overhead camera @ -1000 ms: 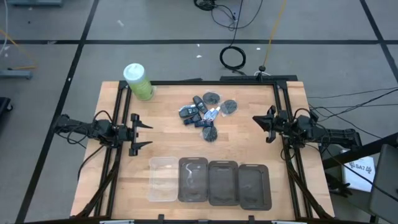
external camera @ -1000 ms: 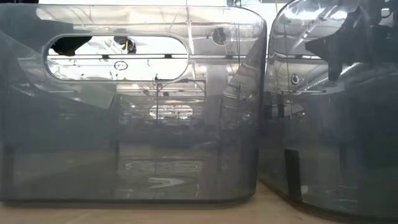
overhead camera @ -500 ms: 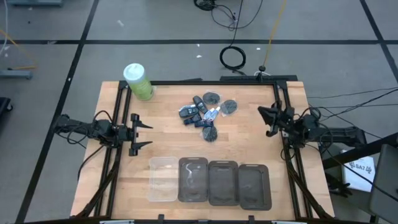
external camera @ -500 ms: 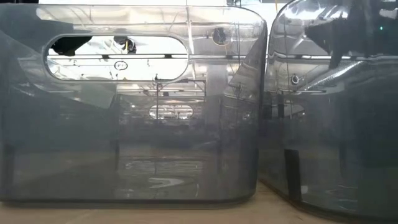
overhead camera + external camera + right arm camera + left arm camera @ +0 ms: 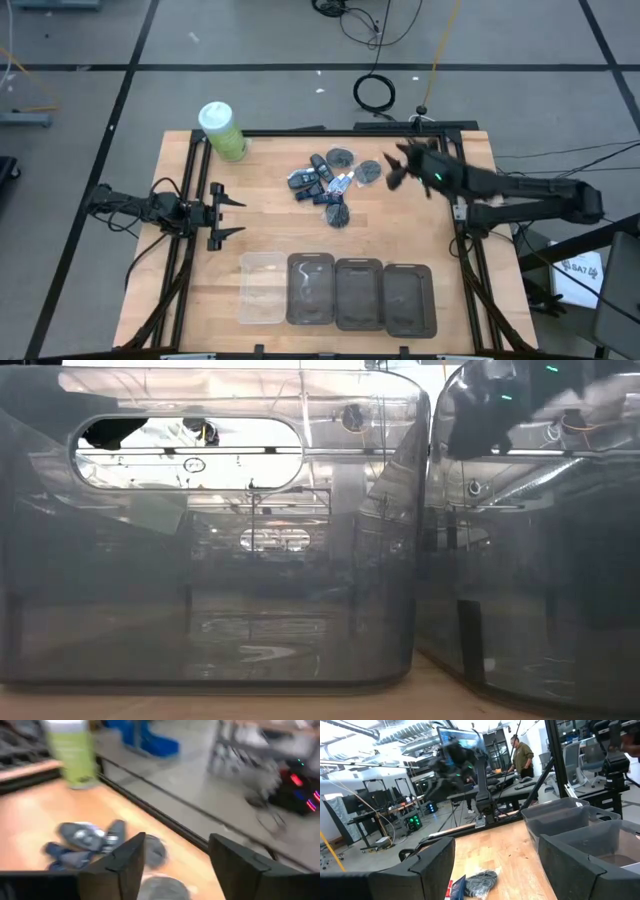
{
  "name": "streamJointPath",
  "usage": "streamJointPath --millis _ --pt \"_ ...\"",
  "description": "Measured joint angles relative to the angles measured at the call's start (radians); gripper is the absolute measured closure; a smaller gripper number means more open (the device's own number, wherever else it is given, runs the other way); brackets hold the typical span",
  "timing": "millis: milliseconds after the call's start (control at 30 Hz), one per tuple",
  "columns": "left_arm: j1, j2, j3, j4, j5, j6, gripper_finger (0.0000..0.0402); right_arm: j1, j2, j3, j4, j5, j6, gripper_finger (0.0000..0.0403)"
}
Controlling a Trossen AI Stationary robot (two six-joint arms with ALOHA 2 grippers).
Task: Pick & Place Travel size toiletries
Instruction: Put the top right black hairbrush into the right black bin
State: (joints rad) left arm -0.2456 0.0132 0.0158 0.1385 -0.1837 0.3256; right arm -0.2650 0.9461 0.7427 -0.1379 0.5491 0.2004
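Observation:
The travel size toiletries [image 5: 326, 186] lie in a loose pile on the wooden table, back of centre: small dark navy and pale pieces among black oval and grey round items. They show blurred in the right wrist view [image 5: 82, 840]. My right gripper [image 5: 394, 167] hovers just right of the pile, open, with nothing between its fingers [image 5: 176, 840]. My left gripper [image 5: 226, 215] waits open near the table's left side, pointing toward the right edge [image 5: 495, 845].
A tall green canister with a white lid [image 5: 222, 130] stands at the far left corner. Along the near edge stand one clear bin [image 5: 262, 288] and three grey bins [image 5: 358, 293]; their walls fill the low view [image 5: 210, 550]. A person stands in the room beyond [image 5: 521, 755].
My right gripper has swung quickly from the table's right edge toward the far edge and leftward, up to the pile of toiletries; its arm now reaches out over the table. The pile has not moved.

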Motion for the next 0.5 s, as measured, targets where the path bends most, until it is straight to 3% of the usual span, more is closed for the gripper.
streamJointPath --millis 100,233,500 --pt "0.0 0.0 0.0 0.0 0.0 0.0 0.0119 -0.097 0.153 0.098 -0.124 -0.113 0.052 0.0171" --pt "0.0 0.0 0.0 0.0 0.0 0.0 0.0119 -0.189 0.312 0.144 -0.116 -0.286 0.073 0.0164" --pt "0.0 0.0 0.0 0.001 0.0 0.0 0.0119 -0.252 0.536 0.142 -0.122 -0.351 0.15 0.0166"
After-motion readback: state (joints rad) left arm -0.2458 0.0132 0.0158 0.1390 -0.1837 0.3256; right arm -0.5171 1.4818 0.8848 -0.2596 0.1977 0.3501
